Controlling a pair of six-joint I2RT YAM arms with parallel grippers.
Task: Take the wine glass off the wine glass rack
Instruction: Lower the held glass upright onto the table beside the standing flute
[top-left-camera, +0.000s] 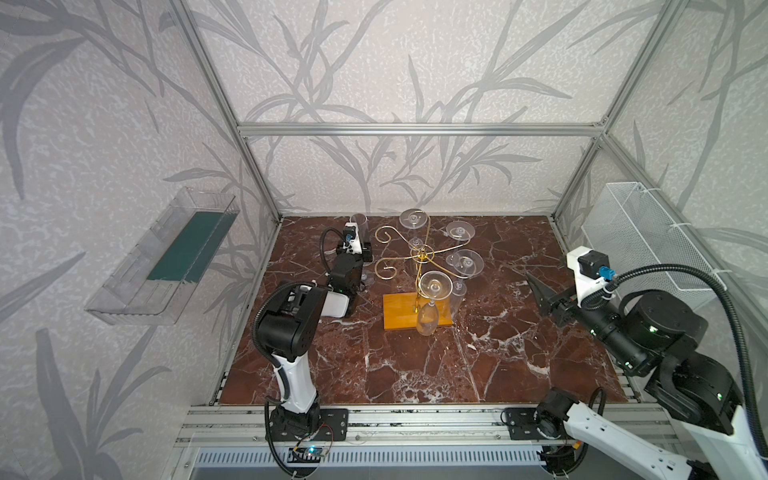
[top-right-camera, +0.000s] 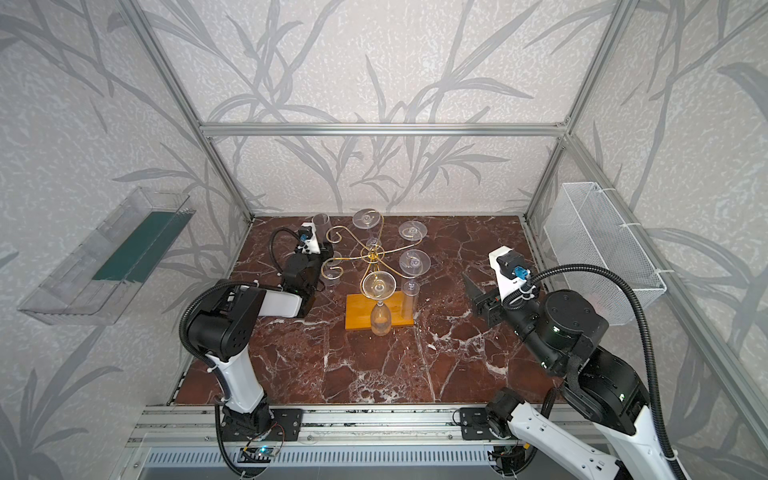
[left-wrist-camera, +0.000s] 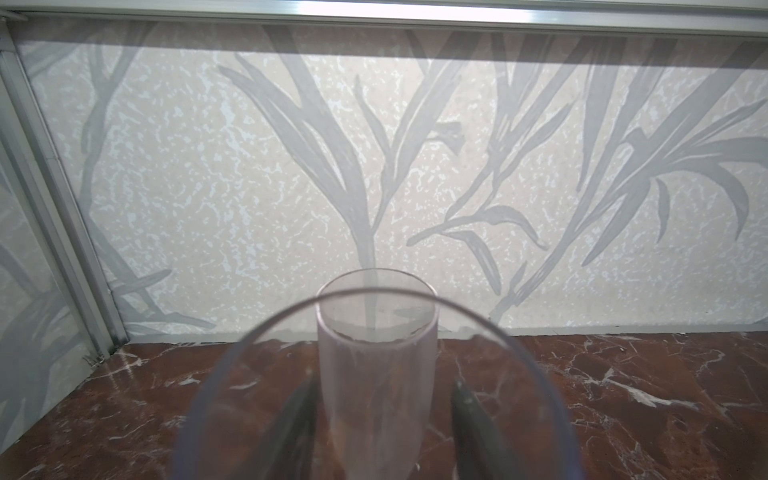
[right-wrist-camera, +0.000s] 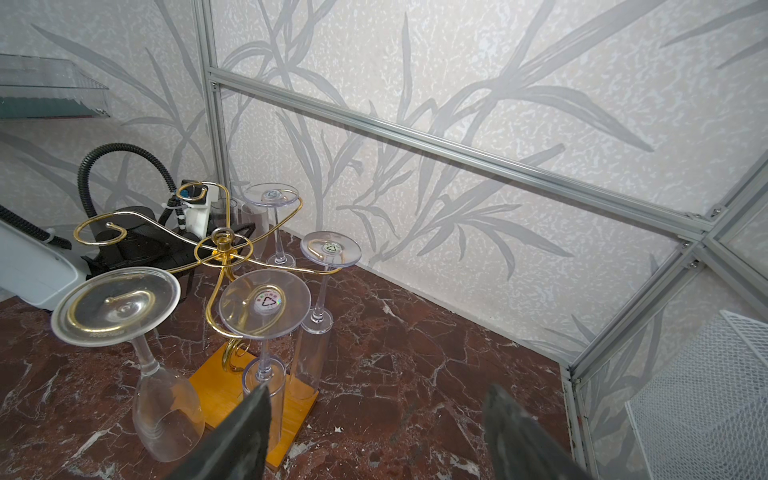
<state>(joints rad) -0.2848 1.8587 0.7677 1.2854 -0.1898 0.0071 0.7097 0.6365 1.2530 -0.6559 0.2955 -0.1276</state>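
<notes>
The wine glass rack (top-left-camera: 422, 253) is gold wire on an orange wooden base (top-left-camera: 399, 311) at mid-table, also in the right wrist view (right-wrist-camera: 222, 243). Several clear glasses hang upside down from it, the nearest a round-bowled one (top-left-camera: 430, 316). At the back left a slim wine glass (left-wrist-camera: 376, 365) stands upright on the table. My left gripper (top-left-camera: 360, 245) straddles it, open, and table shows between one finger (left-wrist-camera: 469, 411) and the glass. A wide clear rim (left-wrist-camera: 374, 293) close to the camera blurs both fingers. My right gripper (right-wrist-camera: 379, 388) hovers open and empty to the right of the rack.
A clear plastic tray (top-left-camera: 166, 257) hangs on the left wall and a white mesh basket (top-left-camera: 648, 241) on the right wall. Aluminium frame posts stand at the back corners. The table (top-left-camera: 415, 374) is dark red marble.
</notes>
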